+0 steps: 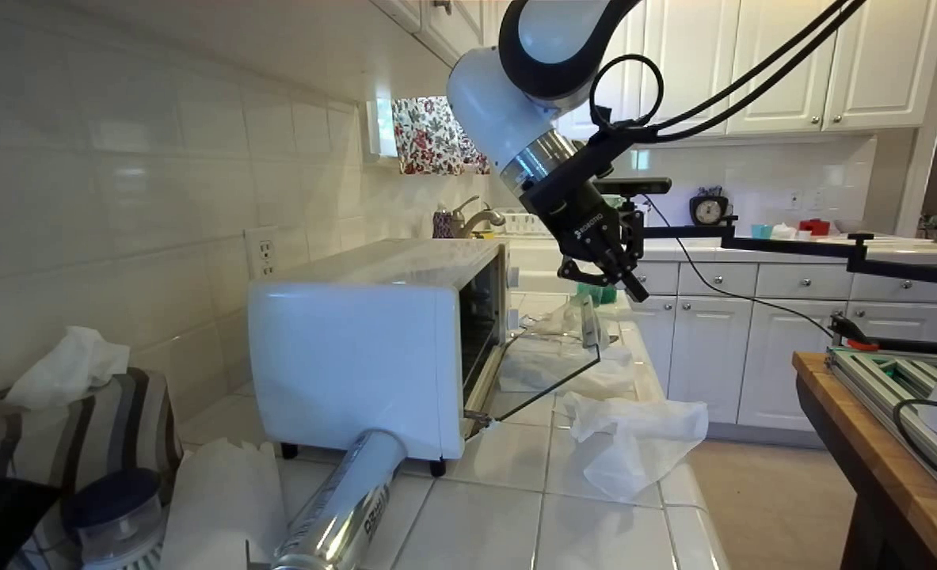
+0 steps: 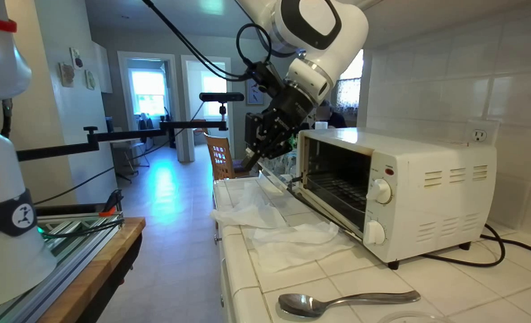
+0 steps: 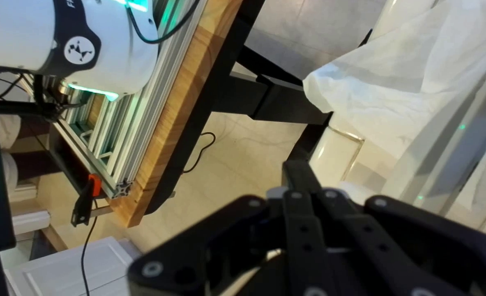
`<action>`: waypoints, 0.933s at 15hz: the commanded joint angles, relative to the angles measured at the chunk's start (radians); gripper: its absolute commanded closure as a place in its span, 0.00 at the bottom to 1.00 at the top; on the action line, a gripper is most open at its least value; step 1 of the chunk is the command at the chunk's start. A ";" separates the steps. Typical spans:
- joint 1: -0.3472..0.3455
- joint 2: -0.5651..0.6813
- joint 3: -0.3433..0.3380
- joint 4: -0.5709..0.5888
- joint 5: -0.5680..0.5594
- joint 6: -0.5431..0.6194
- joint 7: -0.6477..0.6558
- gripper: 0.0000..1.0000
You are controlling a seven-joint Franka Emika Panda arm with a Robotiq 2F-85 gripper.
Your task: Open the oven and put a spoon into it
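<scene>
The white toaster oven (image 1: 349, 364) (image 2: 445, 193) stands on the tiled counter in both exterior views, its dark rack interior exposed. Its glass door (image 1: 590, 323) is swung down and outward at a slant, held on a thin side arm. A pale bar in the wrist view (image 3: 452, 152) looks like the door's edge. A metal spoon (image 2: 308, 305) lies on the counter in front of the oven's knob end; I cannot make it out in the other views. My gripper (image 1: 634, 289) (image 2: 249, 162) (image 3: 302, 176) is shut and empty, just above and outside the door's upper edge.
Thin white sheets (image 1: 634, 443) (image 2: 301, 242) lie on the counter below the door. A silver foil roll (image 1: 349, 507) and striped tissue box (image 1: 80, 427) stand by the oven's side. A clear lid (image 2: 413, 317) lies near the spoon. The robot's wooden table (image 1: 872, 396) is across the gap.
</scene>
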 commanded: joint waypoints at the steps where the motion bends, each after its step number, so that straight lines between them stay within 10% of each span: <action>1: 0.013 -0.052 -0.001 -0.011 -0.043 0.043 0.003 1.00; 14: 0.009 -0.094 0.002 -0.129 -0.136 0.409 0.008 1.00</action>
